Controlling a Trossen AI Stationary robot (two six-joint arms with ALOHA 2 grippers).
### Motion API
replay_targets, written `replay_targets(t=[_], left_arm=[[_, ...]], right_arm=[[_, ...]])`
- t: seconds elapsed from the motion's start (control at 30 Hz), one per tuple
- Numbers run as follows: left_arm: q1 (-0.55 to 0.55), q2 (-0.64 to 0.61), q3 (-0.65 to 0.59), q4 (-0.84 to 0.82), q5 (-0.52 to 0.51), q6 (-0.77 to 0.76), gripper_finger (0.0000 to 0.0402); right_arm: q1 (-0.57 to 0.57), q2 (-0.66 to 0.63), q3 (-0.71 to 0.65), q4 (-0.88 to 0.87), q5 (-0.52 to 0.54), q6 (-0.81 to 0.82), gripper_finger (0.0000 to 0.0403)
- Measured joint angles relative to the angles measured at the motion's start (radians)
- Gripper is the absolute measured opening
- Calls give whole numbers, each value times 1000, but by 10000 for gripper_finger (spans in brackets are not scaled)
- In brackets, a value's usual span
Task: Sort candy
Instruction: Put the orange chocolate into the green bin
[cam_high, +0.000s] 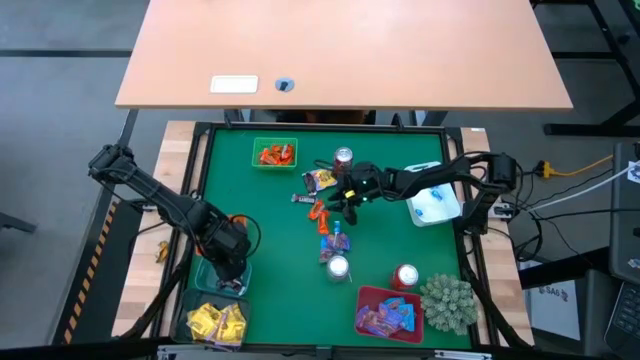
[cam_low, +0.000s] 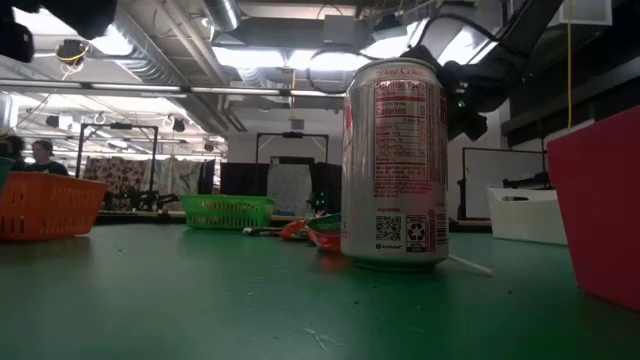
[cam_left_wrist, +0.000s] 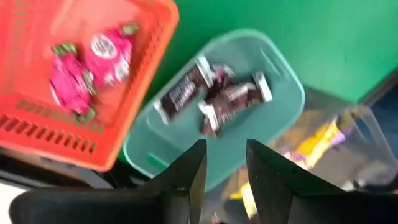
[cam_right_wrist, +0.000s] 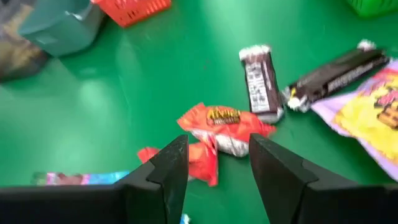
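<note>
Green worktop (cam_high: 270, 215), seen from above. Green tray (cam_high: 275, 153) with orange-red candy at the far side. Loose candy (cam_high: 322, 200) scattered mid-worktop. Three cans (cam_high: 338, 266) placed: far centre, centre, near right. Red tray (cam_high: 385, 312) of blue and purple candy, beside a spiky plant (cam_high: 447, 303). Yellow candy held in a clear bin (cam_high: 217, 322), near left. White bin (cam_high: 434, 205) at right. Left hand (cam_high: 229, 275) positioned over a teal bin. Right hand (cam_high: 349, 193) poised over the loose candy.
</note>
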Motion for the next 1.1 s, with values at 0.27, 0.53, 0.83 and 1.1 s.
replay_targets(t=[0.27, 0.53, 0.83, 1.1], left_arm=[[0, 0, 0, 5, -100, 0, 103], [0, 0, -1, 5, -104, 1, 103], [0, 0, -1, 5, -129, 1, 103], [0, 0, -1, 5, -153, 1, 103]], right_arm=[[0, 58, 0, -3, -2, -8, 168], [0, 77, 0, -2, -48, -9, 168], [0, 77, 0, -2, -48, -15, 168], [61, 77, 0, 6, -13, -124, 168]])
